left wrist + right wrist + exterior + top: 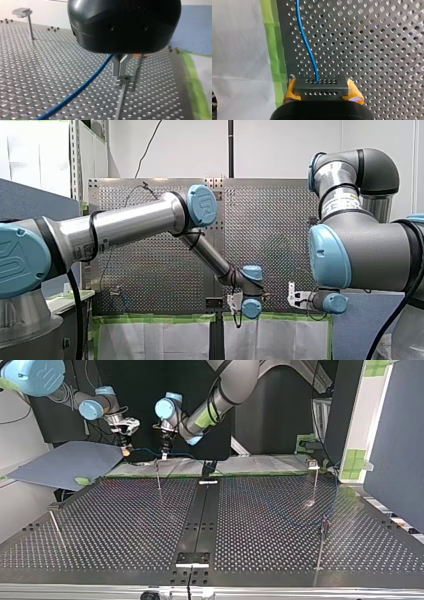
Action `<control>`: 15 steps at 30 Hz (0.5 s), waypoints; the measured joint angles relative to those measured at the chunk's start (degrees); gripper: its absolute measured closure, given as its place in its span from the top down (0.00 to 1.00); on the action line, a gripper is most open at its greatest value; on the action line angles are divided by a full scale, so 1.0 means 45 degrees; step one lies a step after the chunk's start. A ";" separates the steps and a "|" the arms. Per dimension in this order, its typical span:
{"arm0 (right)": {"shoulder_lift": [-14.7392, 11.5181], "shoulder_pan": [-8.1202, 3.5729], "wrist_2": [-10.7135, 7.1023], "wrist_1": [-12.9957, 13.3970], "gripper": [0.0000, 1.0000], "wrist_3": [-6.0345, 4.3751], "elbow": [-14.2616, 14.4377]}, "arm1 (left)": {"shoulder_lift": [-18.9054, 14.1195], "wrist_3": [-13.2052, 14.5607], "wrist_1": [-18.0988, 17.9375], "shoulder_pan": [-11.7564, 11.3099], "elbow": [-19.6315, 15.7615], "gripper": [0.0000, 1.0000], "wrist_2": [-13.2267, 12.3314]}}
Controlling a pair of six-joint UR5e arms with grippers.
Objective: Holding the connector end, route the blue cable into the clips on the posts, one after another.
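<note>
Connector (321,86) is clamped btw R gripper (322,90) pads; blue cable (305,40) is led ahead. L gripper (121,74) jaws are seen closed just above post (119,100).

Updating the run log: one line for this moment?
right gripper: shut on connector | left gripper: shut at post clip | blue cable: passes beside left gripper

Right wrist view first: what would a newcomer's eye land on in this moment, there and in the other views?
The bright blue cable stands out, running over the perforated table from a grey connector clamped between the yellow pads of my right gripper. In the left wrist view, my left gripper is shut beside the same cable, just above the clip of a post.
</note>
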State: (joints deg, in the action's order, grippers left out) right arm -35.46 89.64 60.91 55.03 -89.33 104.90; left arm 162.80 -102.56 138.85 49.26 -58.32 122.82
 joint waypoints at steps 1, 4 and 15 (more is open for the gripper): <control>0.0000 0.0003 -0.0054 -0.0036 0.00 0.0091 -0.0002 | 0.0065 0.0000 0.0036 0.0020 -0.0001 0.00 0.0012; -0.0001 -0.0034 -0.0122 -0.0096 0.00 0.0249 -0.0002 | 0.0255 0.0000 0.0099 0.0068 -0.0002 0.00 0.0030; 0.0005 -0.0122 -0.0138 0.0238 0.00 -0.0095 -0.0081 | 0.0347 -0.0327 0.0039 -0.0012 0.0387 0.00 -0.0291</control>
State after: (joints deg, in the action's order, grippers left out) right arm -35.43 89.09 60.29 56.10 -89.76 104.54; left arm 164.37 -104.03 139.03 49.21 -56.58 121.51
